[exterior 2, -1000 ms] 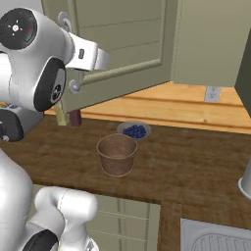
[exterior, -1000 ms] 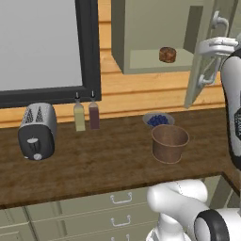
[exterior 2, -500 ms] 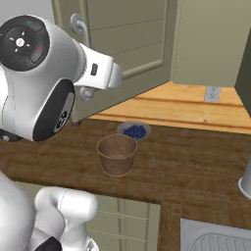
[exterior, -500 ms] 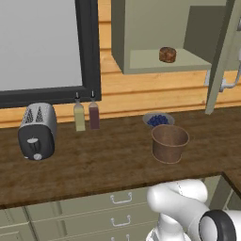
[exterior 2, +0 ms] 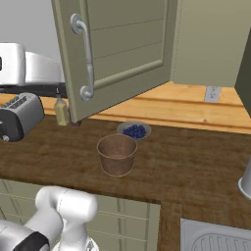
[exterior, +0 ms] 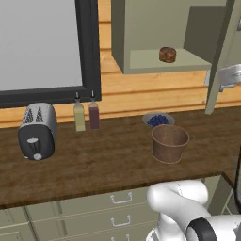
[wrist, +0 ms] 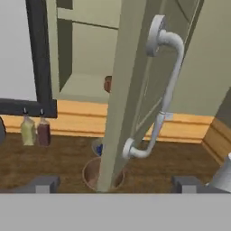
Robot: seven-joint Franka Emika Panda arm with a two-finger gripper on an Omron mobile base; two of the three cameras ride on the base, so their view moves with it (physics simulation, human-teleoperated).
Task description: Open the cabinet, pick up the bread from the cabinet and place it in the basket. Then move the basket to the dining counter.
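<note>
The sage-green cabinet (exterior: 155, 28) stands open, its door (exterior 2: 127, 44) swung out toward me. On its shelf sits the bread (exterior: 167, 54), a small dark-brown bun; the hand view shows a sliver of it (wrist: 108, 84) behind the door's edge. The brown wooden basket (exterior: 169, 142) stands upright on the worktop below, also seen as the basket (exterior 2: 116, 153) in the right base view. My gripper (wrist: 116, 182) is open with nothing between its fingers. It faces the door's edge, and the silver bar handle (wrist: 164, 90) lies ahead, apart from it. The dining counter is out of view.
A bowl of blue berries (exterior: 157, 120) sits just behind the basket. A toaster (exterior: 36, 130) and two bottles (exterior: 86, 115) stand to the left under a dark-framed window. Green drawers (exterior: 117, 207) run below the worktop. A sink (exterior 2: 215, 239) lies at the right.
The gripper has gone from shut on the door handle to open and has let it go. The door has swung wider. The arm has drawn back from the door.
</note>
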